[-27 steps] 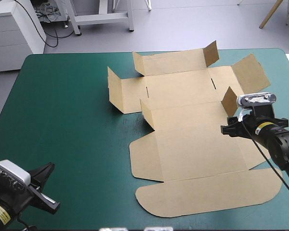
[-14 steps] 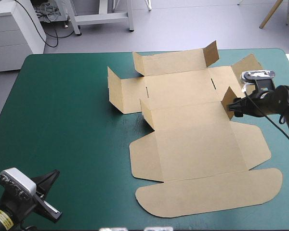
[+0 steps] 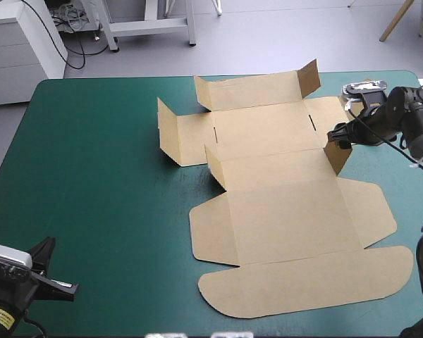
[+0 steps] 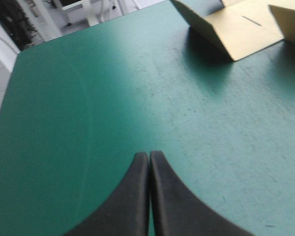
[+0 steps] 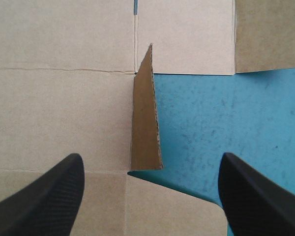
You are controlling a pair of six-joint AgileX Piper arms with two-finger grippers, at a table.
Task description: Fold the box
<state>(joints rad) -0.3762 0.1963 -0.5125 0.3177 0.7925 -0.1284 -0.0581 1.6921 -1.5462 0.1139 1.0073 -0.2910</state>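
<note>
The box (image 3: 282,211), a cut sheet of brown board, lies on the table's teal-green cover (image 3: 99,176), with its lid panel toward the near edge and its raised walls on the far and left sides. The right gripper (image 5: 151,157), with two broad black fingers, hangs over the box's right side, and a small upright brown flap (image 5: 145,118) stands between its parted fingers. The left gripper (image 4: 149,156), fingers together, sits well apart from the box, off its near-left corner.

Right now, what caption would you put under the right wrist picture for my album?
Open right gripper above an upright flap of the box, teal-green cover beside it.
</note>
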